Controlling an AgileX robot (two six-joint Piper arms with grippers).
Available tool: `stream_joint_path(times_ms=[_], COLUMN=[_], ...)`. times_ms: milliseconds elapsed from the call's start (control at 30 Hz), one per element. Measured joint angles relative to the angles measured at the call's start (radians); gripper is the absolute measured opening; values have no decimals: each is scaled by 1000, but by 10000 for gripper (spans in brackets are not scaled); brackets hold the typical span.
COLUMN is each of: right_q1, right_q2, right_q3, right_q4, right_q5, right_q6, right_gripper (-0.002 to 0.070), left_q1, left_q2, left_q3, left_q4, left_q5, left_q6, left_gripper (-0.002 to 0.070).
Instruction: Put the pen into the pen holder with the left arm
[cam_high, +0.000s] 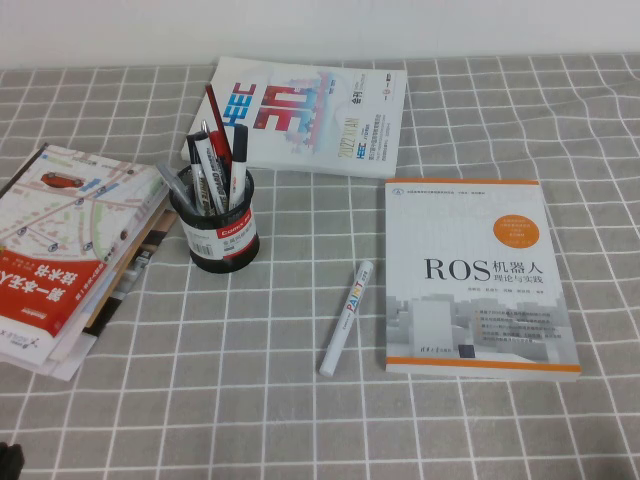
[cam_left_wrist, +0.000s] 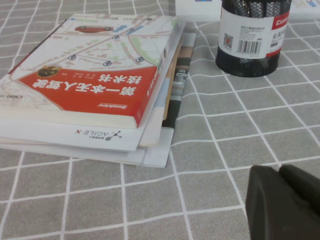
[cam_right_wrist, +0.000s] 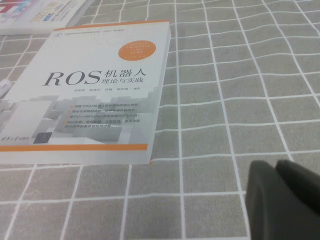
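We see the white "PAINT" marker pen (cam_high: 346, 318) lying on the grey checked table (cam_high: 200, 400) at centre, beside the ROS book (cam_high: 475, 275). The black mesh pen holder (cam_high: 215, 225) at upper left holds several pens and a red pencil. The left end effector (cam_left_wrist: 285, 205) and right end effector (cam_right_wrist: 285, 200) hover low, each empty; both are closed.

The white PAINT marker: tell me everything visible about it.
The pen is a thick white marker, capped, plastic-looking, with multicoloured PAINT lettering along its barrel. It lies flat and diagonal on the grey checked tablecloth, just left of the ROS book and apart from the pen holder. Nothing grips it: the left gripper and right gripper hover elsewhere, each visible in its own wrist view.
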Motion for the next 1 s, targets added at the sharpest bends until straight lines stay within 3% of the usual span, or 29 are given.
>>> stream_joint_path(times_ms=[633,1000], right_q1=[0,0], right_q2=[0,0], right_q3=[0,0], right_q4=[0,0], right_q5=[0,0], right_q6=[0,0], right_gripper=[-15,-15], left_q1=[0,0], left_q2=[0,0], left_q3=[0,0], left_q4=[-11,-300], left_q5=[-33,-158], left_q6=[-74,-219], left_gripper=[-3,-3])
